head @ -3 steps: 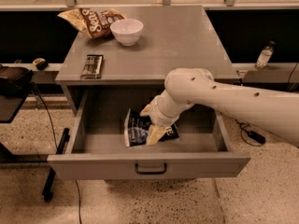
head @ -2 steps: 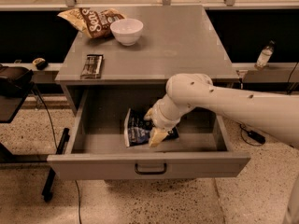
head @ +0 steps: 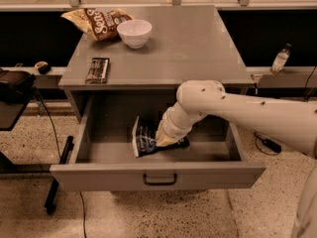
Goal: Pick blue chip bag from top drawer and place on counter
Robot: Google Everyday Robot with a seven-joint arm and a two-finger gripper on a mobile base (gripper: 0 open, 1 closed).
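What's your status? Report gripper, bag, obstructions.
Gripper down in open drawer, at blue bag. Bag in drawer, not yet out. Bowl, tan bag, wrapper on counter, left side.

Gripper (head: 166,139) is down in the drawer (head: 99,175), mid-floor, at the bag (head: 144,139). The arm (head: 257,115) lies across the drawer's right side, so that way in is blocked. The drawer's left floor is open from above, and its far end sits under the table (head: 198,43) edge. Up top, right and centre are bare. Tan bag (head: 96,21) and bowl (head: 134,32) crowd the far left, wrapper (head: 97,69) near left.
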